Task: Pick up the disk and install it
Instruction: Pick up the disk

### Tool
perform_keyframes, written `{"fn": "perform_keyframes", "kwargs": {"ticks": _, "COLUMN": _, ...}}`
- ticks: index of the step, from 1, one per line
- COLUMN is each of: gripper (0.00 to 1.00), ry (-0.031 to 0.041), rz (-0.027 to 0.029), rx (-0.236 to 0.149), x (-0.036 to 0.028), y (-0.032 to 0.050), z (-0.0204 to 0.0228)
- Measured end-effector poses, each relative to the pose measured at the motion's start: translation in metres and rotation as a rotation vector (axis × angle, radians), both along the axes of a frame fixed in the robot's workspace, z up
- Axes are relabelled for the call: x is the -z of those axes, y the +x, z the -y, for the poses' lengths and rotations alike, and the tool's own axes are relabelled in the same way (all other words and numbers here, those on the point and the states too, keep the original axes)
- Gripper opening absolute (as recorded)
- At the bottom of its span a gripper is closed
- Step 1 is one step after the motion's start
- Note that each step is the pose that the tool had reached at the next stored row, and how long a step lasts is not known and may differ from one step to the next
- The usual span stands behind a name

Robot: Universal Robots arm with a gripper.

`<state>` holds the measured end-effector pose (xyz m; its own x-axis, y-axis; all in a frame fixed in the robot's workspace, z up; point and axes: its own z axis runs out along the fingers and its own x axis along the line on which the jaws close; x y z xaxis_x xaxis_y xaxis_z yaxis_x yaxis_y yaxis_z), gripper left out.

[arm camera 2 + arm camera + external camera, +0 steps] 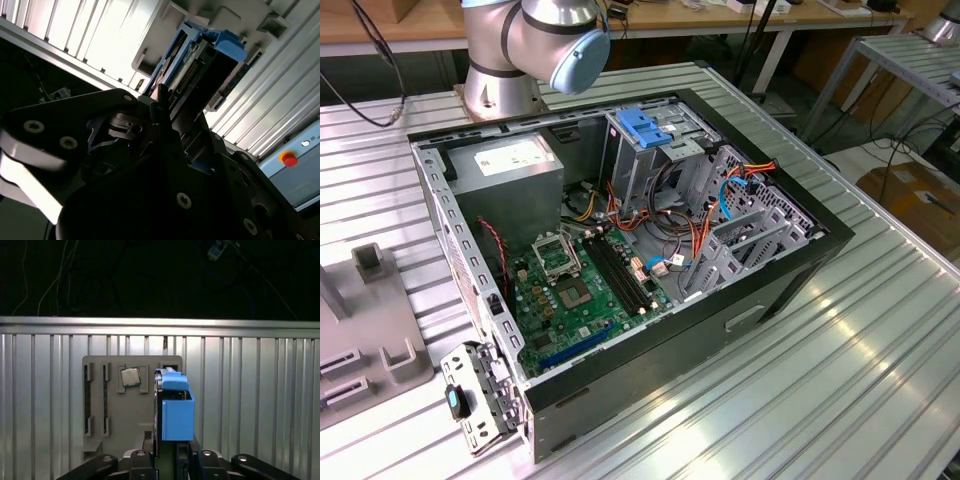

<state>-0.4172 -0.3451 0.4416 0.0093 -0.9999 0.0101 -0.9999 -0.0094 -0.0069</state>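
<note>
**Bench hand:** Your jaws, how do they stand?

**Me:** My gripper (167, 450) is nearly closed. The jaws are clamped on the two flat faces of the disk (176, 410), one finger on each side.

**Bench hand:** Which way does it point?

**Me:** Its long axis runs straight out from my fingertips, away from my wrist. The first wrist view sees it edge-on, with the blue rail along the thin side. In the second wrist view the disk (200, 60) leads away from the gripper (165, 115), and a row of connector pins shows beside the blue.

**Bench hand:** What lies past it?

**Me:** Beyond the disk's far end is a grey fixture tray (112, 415) lying on the ribbed metal table (250, 390). I cannot tell whether the disk's tip touches the tray. A square processor chip (130, 376) sits in a recess of the tray, just beside the disk's line. The narrow slots further to that side hold dark, thin memory sticks on edge.

**Bench hand:** And the computer?

**Me:** The exterior view shows the open black case (670, 360) on the table. It holds:
- a grey power-supply box (510, 165)
- a green motherboard (580, 300)
- a metal drive cage (625, 165) with a blue latch (645, 125) on top
- bundled cables (690, 245)

My arm's base (500, 90) stands just behind the case.

**Bench hand:** Any writing?

**Me:** The power-supply box has a white sticker, but its print is too small to read. Off to one side of my jaws is a pale box (300, 175) with a red button (288, 159). I cannot read the marks on it.
</note>
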Motion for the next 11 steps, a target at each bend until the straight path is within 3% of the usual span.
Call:
{"fn": "perform_keyframes", "kwargs": {"ticks": 4, "gripper": 0.35, "ry": -0.0025, "rz": -0.0003, "rx": 0.000, "x": -0.0027, "y": 0.0000, "z": 0.0000}}
{"fn": "perform_keyframes", "kwargs": {"ticks": 11, "gripper": 0.35, "ry": -0.0025, "rz": 0.0000, "rx": 0.000, "x": -0.0129, "y": 0.0000, "z": 0.0000}}
